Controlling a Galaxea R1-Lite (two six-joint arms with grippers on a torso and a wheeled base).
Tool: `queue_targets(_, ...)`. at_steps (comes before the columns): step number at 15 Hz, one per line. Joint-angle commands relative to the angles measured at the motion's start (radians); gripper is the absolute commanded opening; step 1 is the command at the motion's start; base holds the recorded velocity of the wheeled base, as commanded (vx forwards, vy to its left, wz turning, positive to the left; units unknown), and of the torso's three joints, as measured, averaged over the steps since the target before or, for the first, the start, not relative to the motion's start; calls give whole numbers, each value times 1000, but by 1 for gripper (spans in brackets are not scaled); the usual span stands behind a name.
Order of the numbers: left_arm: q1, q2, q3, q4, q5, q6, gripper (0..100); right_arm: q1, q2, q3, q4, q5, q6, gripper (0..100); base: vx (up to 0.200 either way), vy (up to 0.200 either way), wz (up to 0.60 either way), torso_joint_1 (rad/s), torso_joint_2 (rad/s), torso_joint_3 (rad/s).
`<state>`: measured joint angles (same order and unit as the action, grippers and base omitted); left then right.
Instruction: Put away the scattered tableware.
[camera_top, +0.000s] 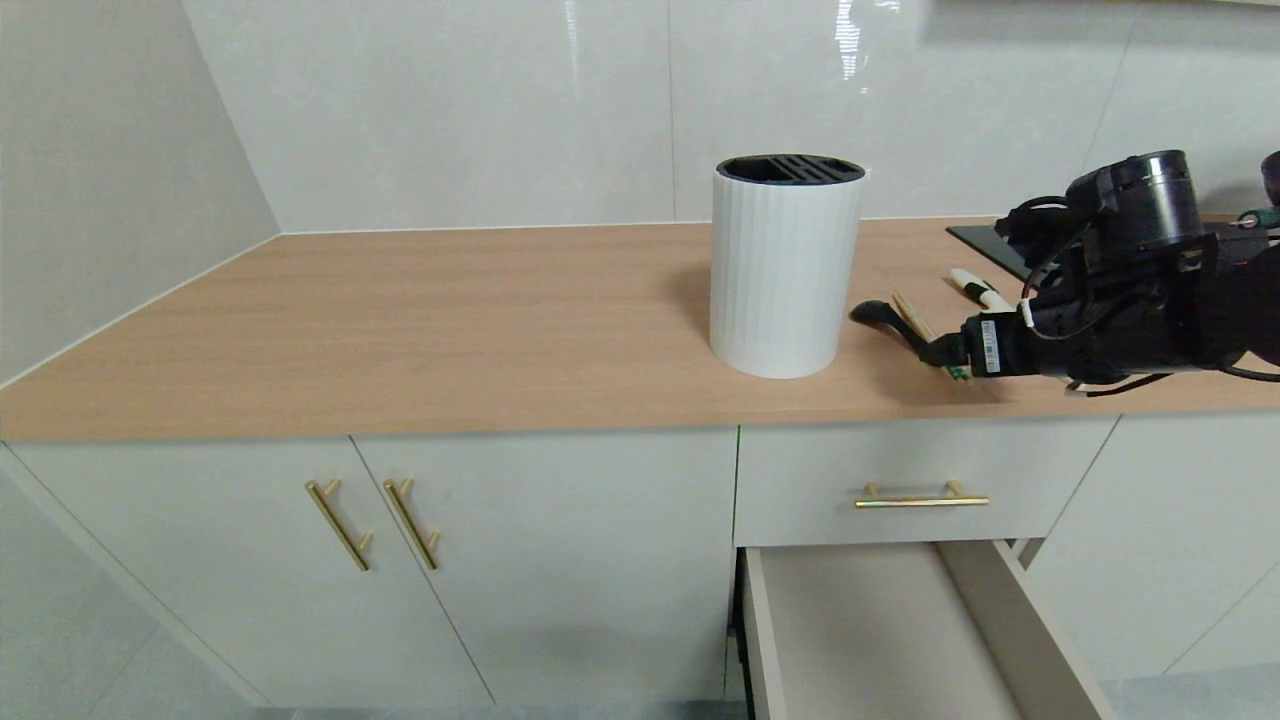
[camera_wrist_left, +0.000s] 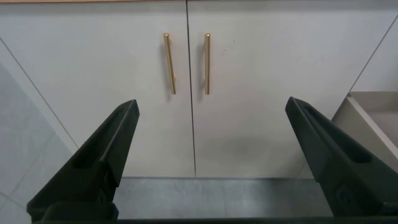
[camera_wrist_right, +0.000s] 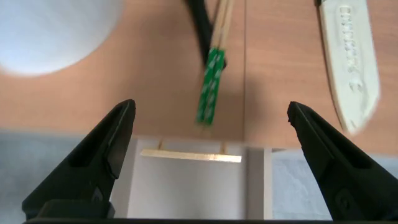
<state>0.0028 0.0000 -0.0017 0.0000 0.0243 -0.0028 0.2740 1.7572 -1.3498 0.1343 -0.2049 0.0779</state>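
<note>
A pair of wooden chopsticks (camera_top: 912, 316) with green ends (camera_wrist_right: 210, 93) lies on the wooden counter (camera_top: 450, 330), right of a white ribbed utensil holder (camera_top: 785, 270) with a black slotted top. A black spoon (camera_top: 878, 312) lies beside them and its handle (camera_wrist_right: 199, 31) crosses them. Farther right lies a white-handled knife (camera_top: 980, 288) (camera_wrist_right: 351, 62). My right gripper (camera_top: 942, 356) (camera_wrist_right: 211, 162) hovers open above the counter's front edge, just short of the green ends, holding nothing. My left gripper (camera_wrist_left: 211, 162) is open and low, facing the cabinet doors.
A flat black board (camera_top: 985, 245) lies at the back right of the counter. Below the chopsticks is a shut drawer with a gold handle (camera_top: 920, 498) (camera_wrist_right: 189, 155), and under it a lower drawer (camera_top: 880, 630) stands pulled out. Two gold door handles (camera_wrist_left: 186, 62) are on the cabinet.
</note>
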Motion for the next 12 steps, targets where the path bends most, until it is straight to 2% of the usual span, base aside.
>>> queue_targets(1,0,2,0,0,0,0,100,-4,42,-3,-2,-1,0,100,0,0,0,0,0,0)
queue_targets(9,0,2,0,0,0,0,100,2,68,-5,-2,-2,2,100,0,0,0,0,0,0)
queue_targets(10,0,2,0,0,0,0,100,2,70,-6,-2,-4,2,0,0,0,0,0,0,0)
queue_targets(12,0,2,0,0,0,0,100,2,71,-3,-2,-4,0,0,0,0,0,0,0,0)
